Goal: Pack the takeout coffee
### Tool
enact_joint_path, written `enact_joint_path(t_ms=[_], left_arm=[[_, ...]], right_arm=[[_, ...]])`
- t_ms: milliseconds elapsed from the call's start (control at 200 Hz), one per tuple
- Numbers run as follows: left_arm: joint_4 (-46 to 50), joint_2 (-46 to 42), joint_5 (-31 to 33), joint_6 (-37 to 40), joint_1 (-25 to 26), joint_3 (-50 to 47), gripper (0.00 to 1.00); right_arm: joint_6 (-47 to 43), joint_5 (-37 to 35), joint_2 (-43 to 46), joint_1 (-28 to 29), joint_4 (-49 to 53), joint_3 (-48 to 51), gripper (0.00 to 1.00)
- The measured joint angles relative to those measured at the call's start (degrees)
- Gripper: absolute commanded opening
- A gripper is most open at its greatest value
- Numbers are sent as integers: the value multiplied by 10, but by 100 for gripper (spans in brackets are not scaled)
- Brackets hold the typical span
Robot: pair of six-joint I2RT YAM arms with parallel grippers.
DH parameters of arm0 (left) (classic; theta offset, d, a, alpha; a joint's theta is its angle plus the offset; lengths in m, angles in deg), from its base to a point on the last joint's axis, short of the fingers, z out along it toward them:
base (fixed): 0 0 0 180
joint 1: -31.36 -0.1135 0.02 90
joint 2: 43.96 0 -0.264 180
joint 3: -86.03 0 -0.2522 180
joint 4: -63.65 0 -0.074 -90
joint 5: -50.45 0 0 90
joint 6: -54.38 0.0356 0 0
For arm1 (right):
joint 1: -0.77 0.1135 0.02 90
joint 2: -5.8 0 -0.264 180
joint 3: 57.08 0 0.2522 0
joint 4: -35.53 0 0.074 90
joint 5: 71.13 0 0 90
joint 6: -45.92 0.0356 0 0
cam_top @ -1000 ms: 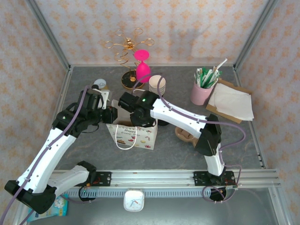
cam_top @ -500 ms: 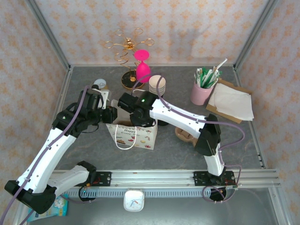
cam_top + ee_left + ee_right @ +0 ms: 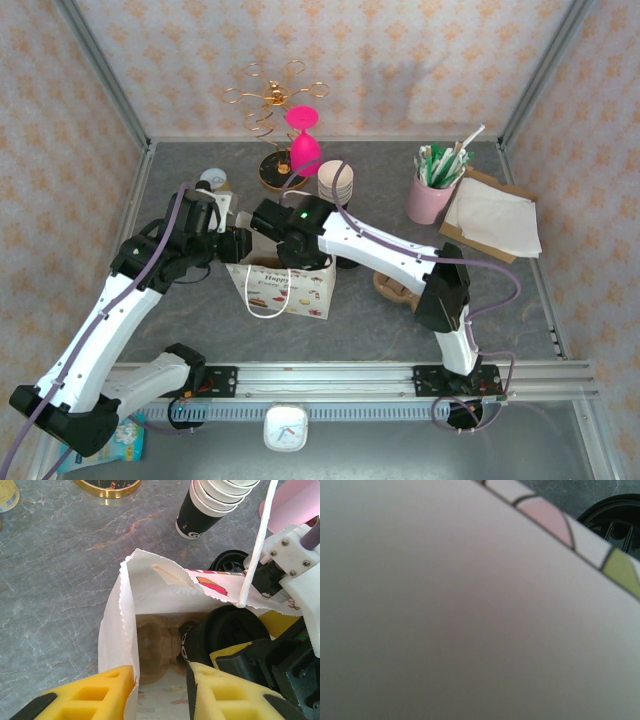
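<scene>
From above, the bag point(image 3: 288, 288) stands upright on the table point(image 3: 520, 300) with its mouth open to the top. The left arm point(image 3: 100, 320) climbs from its base, bends at the elbow and reaches across to the bag's left rim, where the left gripper point(image 3: 238, 246) sits. The right arm point(image 3: 390, 250) stretches from a raised elbow toward the bag and tips its wrist down over the bag's mouth, so its jaws are hidden there. A cup stack point(image 3: 336, 180) stands beyond the bag, apart from it.

The left wrist camera looks down into the bag. The left gripper point(image 3: 159, 670) has its jaws spread, straddling the bag's near rim. The paper wall runs just inside one finger point(image 3: 95, 692), and I cannot tell whether they touch. Deep in the bag lies the carrier point(image 3: 152, 645). The coffee point(image 3: 225, 630) is against it with its black lid up, and its seat is hidden. The right gripper point(image 3: 255, 640) reaches into the bag from the far side, with yellow showing on either side of the lid. Whether its jaws press the coffee cannot be told. The bag's cord handle point(image 3: 257, 545) loops upward.

At the right wrist, the bag's pale wall point(image 3: 445, 610) is a close blur. Past its printed edge show a strip of table point(image 3: 580, 492) and a round black thing point(image 3: 615, 522).
</scene>
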Motion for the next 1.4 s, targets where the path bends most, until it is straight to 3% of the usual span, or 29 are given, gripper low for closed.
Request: enact_joint_path(t_ms=[475, 1401], left_arm=[[2, 0, 0, 0, 0, 10, 43], [3, 0, 1, 0, 0, 11, 45]], right_arm=[[0, -3, 0, 0, -23, 22, 33], [0, -1, 1, 0, -27, 21, 33]])
